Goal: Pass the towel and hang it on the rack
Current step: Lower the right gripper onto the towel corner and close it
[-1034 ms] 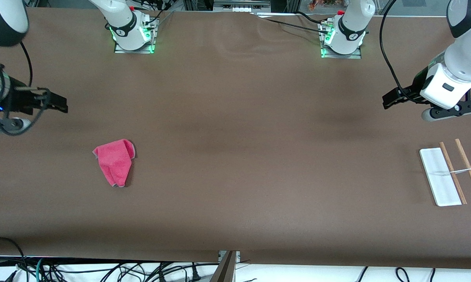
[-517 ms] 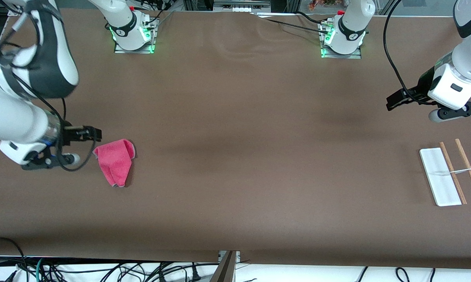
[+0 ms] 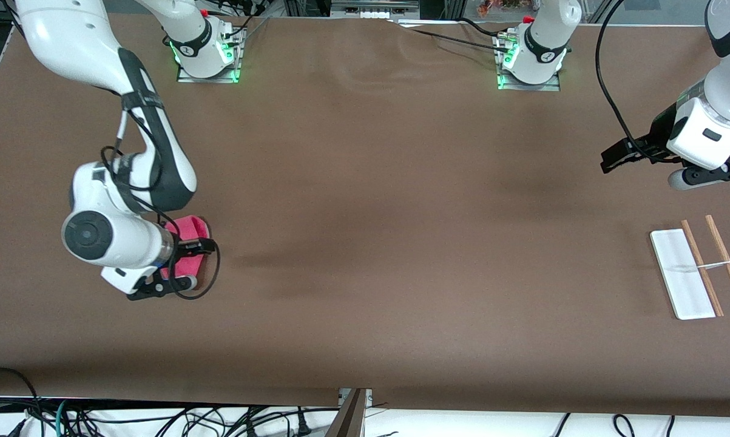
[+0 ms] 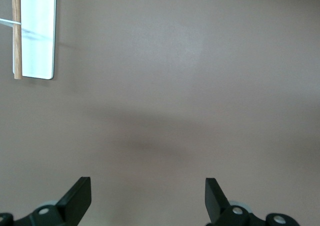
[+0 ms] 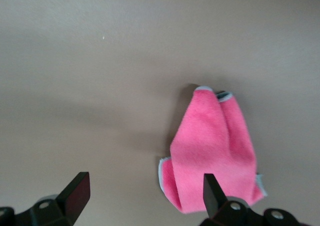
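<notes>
Right hand point(image 3: 204, 246), fingers apart, hovers over the crumpled pink-red cloth towel point(image 3: 185, 258); left hand point(image 3: 613, 159), fingers apart, waits near the white-based rack point(image 3: 680, 273).

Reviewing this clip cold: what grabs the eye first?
The bright pink towel, crumpled on the brown table toward the right arm's end, with the open right gripper over it. At the left arm's end stands the rack, and the open left gripper hangs over bare table.

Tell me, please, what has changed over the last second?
The right gripper swept in from the right arm's end of the table and now hangs open over the towel, not gripping it. The towel, the rack and the open left gripper, waiting near the rack, barely changed.
</notes>
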Tool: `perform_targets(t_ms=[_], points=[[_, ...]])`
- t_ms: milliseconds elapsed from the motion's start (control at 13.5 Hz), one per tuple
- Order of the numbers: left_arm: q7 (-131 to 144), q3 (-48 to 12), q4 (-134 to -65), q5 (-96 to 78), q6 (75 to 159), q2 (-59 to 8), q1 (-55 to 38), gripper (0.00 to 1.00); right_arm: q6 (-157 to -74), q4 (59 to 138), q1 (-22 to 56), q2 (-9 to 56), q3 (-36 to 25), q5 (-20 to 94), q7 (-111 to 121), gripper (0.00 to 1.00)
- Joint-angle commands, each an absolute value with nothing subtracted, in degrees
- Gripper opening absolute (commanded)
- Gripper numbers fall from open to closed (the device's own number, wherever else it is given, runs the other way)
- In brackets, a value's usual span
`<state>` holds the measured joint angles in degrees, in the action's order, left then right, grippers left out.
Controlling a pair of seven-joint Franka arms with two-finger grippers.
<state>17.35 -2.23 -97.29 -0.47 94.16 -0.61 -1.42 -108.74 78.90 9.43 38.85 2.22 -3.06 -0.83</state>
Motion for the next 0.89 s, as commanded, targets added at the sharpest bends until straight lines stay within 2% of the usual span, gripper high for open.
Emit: perform_targets(t_ms=[0, 591, 812], points=[[16.5, -2.3, -96.1, -1.5, 94.0, -0.9, -0.9, 1.0, -109.5, 81.5, 10.6, 39.6, 2.0, -3.3, -6.0, 1.0], [16.8, -2.4, -96.1, -1.4, 95.5, -1.0, -0.8, 1.0, -121.2, 94.0, 10.2, 39.5, 2.1, -2.2, -9.7, 1.0], [16.7, -2.4, -96.1, -0.9, 95.4, -0.4, -0.8, 1.0, -120.8, 94.5, 10.5, 39.2, 2.1, -2.3, -11.7, 1.0]])
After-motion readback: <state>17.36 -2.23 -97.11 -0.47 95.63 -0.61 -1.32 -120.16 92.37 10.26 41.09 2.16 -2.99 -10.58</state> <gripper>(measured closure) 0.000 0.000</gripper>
